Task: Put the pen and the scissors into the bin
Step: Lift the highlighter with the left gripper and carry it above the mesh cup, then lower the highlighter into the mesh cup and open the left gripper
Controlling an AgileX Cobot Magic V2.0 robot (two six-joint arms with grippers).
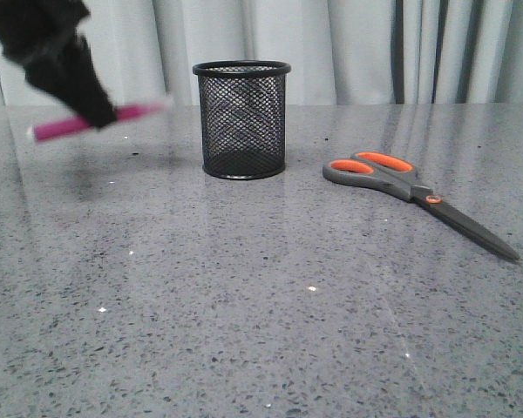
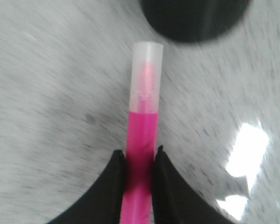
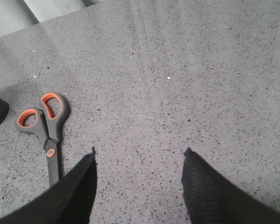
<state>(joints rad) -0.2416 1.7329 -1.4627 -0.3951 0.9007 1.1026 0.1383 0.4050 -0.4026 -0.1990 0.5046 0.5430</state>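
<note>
Matte black left pincer (image 2: 140,161) and right pincer (image 3: 139,151), tapered pointed fingers, faintly textured.

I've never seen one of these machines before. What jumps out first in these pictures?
The bright pink pen catches the eye first: the left gripper pinches it and holds it in the air, left of the black mesh bin. The scissors, with orange-lined handles, lie flat on the grey speckled table to the right of the bin. The right gripper hangs open above bare table beside them.
</note>
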